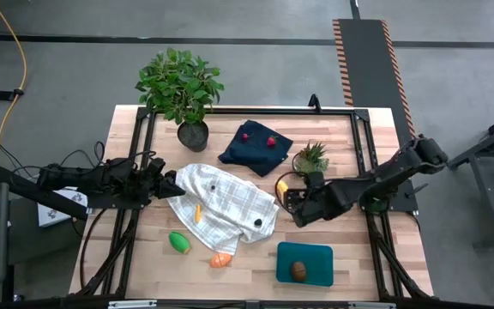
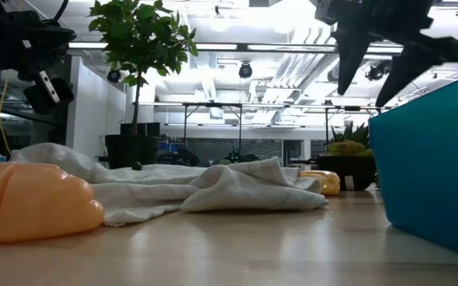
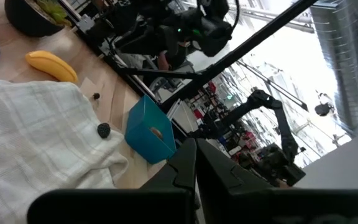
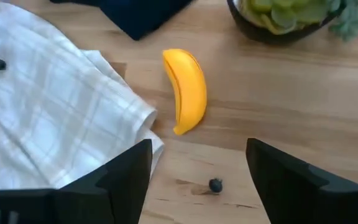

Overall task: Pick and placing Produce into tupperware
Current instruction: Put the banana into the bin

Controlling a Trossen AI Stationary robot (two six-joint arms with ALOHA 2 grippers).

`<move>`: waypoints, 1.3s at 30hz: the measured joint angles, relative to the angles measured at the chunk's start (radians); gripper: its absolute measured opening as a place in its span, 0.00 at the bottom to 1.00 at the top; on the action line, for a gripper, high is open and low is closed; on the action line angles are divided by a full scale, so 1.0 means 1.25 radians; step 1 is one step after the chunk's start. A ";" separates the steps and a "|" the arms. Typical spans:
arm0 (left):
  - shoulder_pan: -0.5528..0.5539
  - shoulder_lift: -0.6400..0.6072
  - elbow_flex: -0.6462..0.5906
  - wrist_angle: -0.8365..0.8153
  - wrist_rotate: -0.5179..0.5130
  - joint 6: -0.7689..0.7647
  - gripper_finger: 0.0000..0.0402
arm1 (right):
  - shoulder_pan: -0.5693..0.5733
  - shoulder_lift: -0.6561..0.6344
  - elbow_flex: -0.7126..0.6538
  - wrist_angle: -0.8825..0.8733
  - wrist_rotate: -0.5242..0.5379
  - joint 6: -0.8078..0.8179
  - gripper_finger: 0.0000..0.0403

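Note:
The yellow banana lies on the wood between the white checked cloth and the spiky plant. My right gripper hovers open just short of the banana, and a tiny dark berry lies on the table below its fingers. The teal tupperware sits near the front edge with the brown round piece inside it. A green piece and an orange piece lie on the table in front of the cloth. Two red berries rest on the navy cloth. My left gripper is shut, raised at the cloth's left edge.
A large leafy potted plant stands at the far edge and the small spiky plant just beyond the banana. A small orange piece and dark berries lie on the checked cloth. Bare wood shows between the cloth and the tupperware.

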 joint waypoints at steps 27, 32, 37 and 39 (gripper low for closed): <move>0.000 0.000 0.000 -0.001 0.000 -0.027 0.00 | -0.148 0.218 0.036 0.139 -0.071 -0.221 0.59; 0.000 0.000 0.000 -0.001 -0.001 -0.031 0.00 | -0.184 0.219 0.007 0.185 -0.100 -0.242 0.59; 0.000 0.000 0.000 -0.001 -0.001 -0.039 0.00 | -0.191 0.219 -0.012 0.210 -0.117 -0.259 0.59; 0.000 0.000 0.000 -0.001 -0.001 -0.039 0.00 | -0.191 0.219 -0.017 0.211 -0.117 -0.259 0.59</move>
